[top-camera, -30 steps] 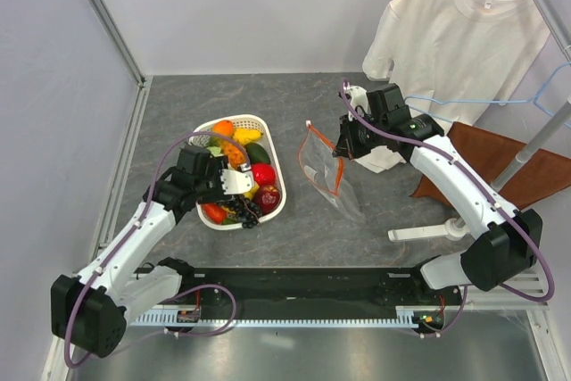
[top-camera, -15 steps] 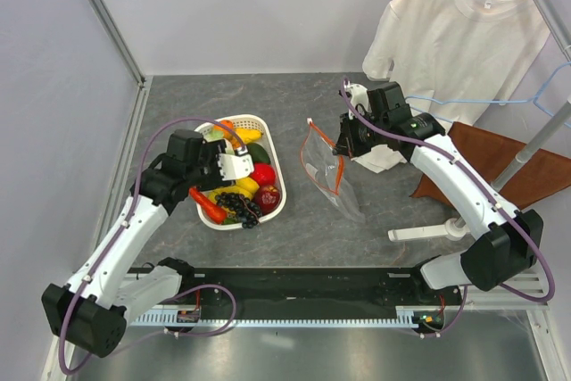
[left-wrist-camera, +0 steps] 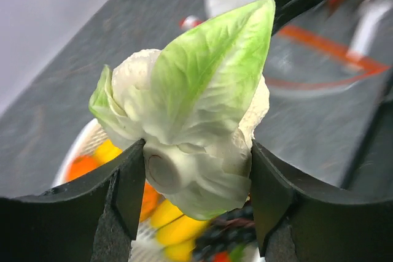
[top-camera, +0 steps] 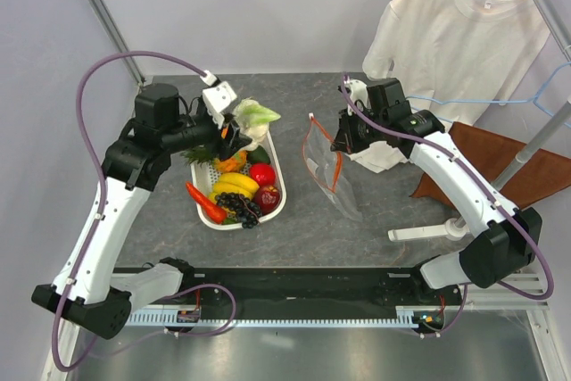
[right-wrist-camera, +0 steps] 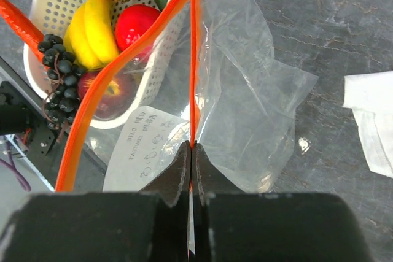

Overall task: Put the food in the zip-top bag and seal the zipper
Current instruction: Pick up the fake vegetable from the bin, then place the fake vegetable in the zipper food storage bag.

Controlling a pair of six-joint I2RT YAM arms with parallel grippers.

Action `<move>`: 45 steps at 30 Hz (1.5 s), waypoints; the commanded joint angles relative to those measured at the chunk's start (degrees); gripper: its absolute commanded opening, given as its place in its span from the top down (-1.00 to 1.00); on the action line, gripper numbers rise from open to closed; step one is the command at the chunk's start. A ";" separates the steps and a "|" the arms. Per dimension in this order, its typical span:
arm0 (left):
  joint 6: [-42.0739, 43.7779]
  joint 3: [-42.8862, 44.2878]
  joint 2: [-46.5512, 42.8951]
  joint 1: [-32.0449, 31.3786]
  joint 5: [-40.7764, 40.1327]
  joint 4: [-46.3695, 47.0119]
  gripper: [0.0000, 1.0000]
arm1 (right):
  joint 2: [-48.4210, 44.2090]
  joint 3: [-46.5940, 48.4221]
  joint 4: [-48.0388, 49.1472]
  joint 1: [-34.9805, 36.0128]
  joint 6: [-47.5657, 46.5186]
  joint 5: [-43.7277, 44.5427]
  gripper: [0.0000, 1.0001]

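My left gripper [top-camera: 239,124] is shut on the white cauliflower with pale green leaves [top-camera: 255,114], held above the far end of the white mesh basket [top-camera: 275,165]; in the left wrist view the cauliflower [left-wrist-camera: 196,108] fills the space between the jaws. Grapes [top-camera: 239,205], a red chili [top-camera: 204,203], a banana [top-camera: 230,185] and red fruit [top-camera: 262,174] lie in the basket. My right gripper [top-camera: 340,143] is shut on the red-orange zipper [right-wrist-camera: 194,59] of the clear zip-top bag [top-camera: 332,176], holding its mouth open and raised, the bag body sagging to the table.
A white T-shirt [top-camera: 451,42] hangs on a hanger at the back right, above a brown cloth [top-camera: 500,162]. A stand with a white foot [top-camera: 428,232] is at the right. Metal frame posts edge the grey table [top-camera: 294,95].
My left arm rose out of the basket with the cauliflower and swung it up toward the far end, nearer the bag. The right gripper and bag stayed put.
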 commanded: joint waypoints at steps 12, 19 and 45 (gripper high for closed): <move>-63.31 -13.95 2.01 -3.52 20.94 49.84 0.80 | -1.25 2.06 11.39 1.57 12.81 -6.94 1.00; -74.31 -18.07 3.24 -6.51 13.84 55.65 0.77 | 0.16 1.09 15.26 1.74 20.27 -7.73 1.00; -69.94 -17.21 2.90 -6.15 -8.13 22.36 0.79 | -2.92 -3.56 19.48 1.74 24.06 -9.14 1.00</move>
